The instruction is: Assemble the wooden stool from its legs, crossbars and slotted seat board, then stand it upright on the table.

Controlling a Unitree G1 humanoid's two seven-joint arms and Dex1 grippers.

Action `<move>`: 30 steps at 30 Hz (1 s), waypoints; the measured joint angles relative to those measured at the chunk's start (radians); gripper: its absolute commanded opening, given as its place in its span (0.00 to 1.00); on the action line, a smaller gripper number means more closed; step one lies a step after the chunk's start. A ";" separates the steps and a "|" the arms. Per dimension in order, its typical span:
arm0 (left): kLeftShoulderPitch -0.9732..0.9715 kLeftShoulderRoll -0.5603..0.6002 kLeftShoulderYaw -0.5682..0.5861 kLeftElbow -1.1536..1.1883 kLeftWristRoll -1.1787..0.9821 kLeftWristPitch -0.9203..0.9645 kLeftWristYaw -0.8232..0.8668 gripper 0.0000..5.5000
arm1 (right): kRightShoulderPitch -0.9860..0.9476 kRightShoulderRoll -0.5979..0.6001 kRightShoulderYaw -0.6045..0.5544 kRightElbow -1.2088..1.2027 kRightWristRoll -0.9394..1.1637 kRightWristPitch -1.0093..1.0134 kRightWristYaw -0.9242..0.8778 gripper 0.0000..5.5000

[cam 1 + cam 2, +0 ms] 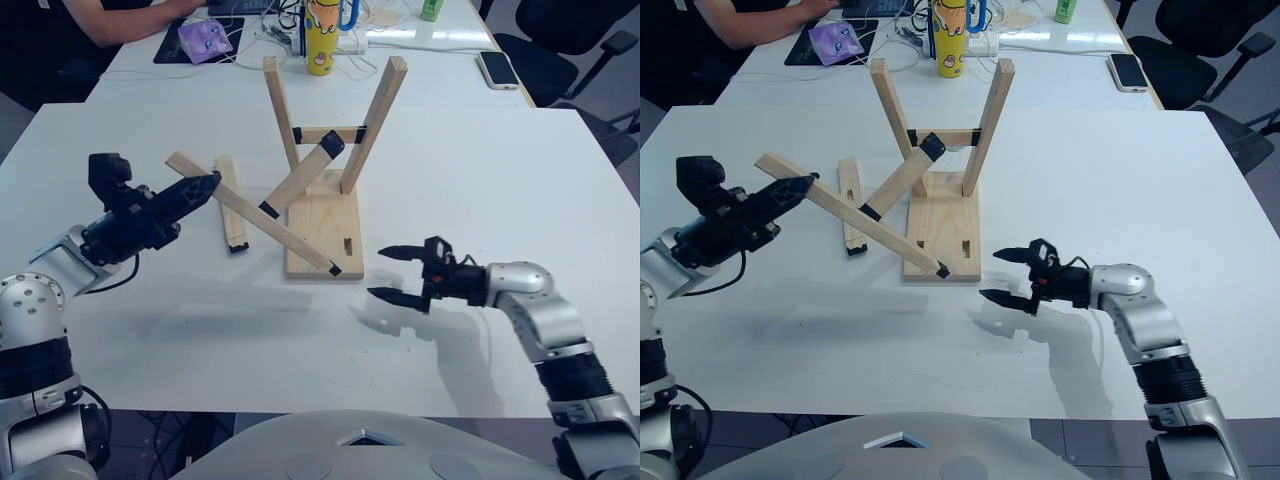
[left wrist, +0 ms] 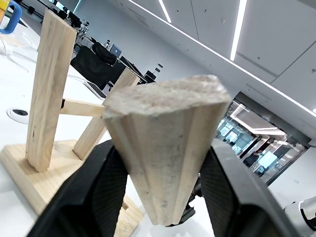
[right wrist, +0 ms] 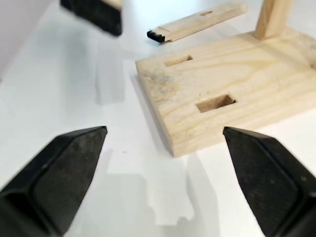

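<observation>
Pale slotted wooden seat board (image 1: 322, 225) lies flat on white tabletop (image 1: 500, 180). Two upright wooden legs (image 1: 374, 120) and short crossbar (image 1: 325, 134) stand at its 12 o'clock end; near slots empty. Left claw (image 1: 205, 187), at 9 o'clock, clamps long third leg (image 1: 265, 225). Right claw (image 1: 378, 271), at 4 o'clock, gapes wide, empty. Judged roughly half done.

My left fingers (image 2: 98, 197) run off the bottom edge, and the leg (image 2: 163, 148) they clamp hides part of the board (image 2: 17, 165). Beyond my right fingers (image 3: 54, 173), also cropped, a black tip (image 3: 94, 15) is blurred and cut off.
</observation>
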 measured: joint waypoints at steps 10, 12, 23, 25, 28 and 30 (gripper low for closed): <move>-0.102 0.002 -0.101 -0.045 0.251 -0.166 -0.002 0.37 | -0.086 0.111 0.061 0.252 -0.276 -0.305 -0.290 0.79; -0.095 -0.002 -0.124 -0.070 0.299 -0.201 -0.010 0.37 | -0.113 0.107 0.049 0.302 -0.291 -0.334 -0.319 0.79; -0.120 -0.051 -0.171 -0.081 0.445 -0.362 -0.026 0.37 | -0.033 0.094 -0.066 0.213 0.070 -0.131 -0.129 0.64; -0.145 -0.051 -0.194 -0.081 0.463 -0.370 -0.043 0.37 | -0.029 0.121 -0.119 0.148 0.204 0.006 -0.137 0.59; -0.187 -0.050 -0.249 -0.066 0.512 -0.386 -0.092 0.37 | -0.027 0.230 -0.165 0.033 0.340 0.171 -0.257 0.49; -0.207 -0.048 -0.276 -0.044 0.547 -0.407 -0.120 0.37 | -0.020 0.282 -0.147 -0.011 0.313 0.181 -0.341 0.42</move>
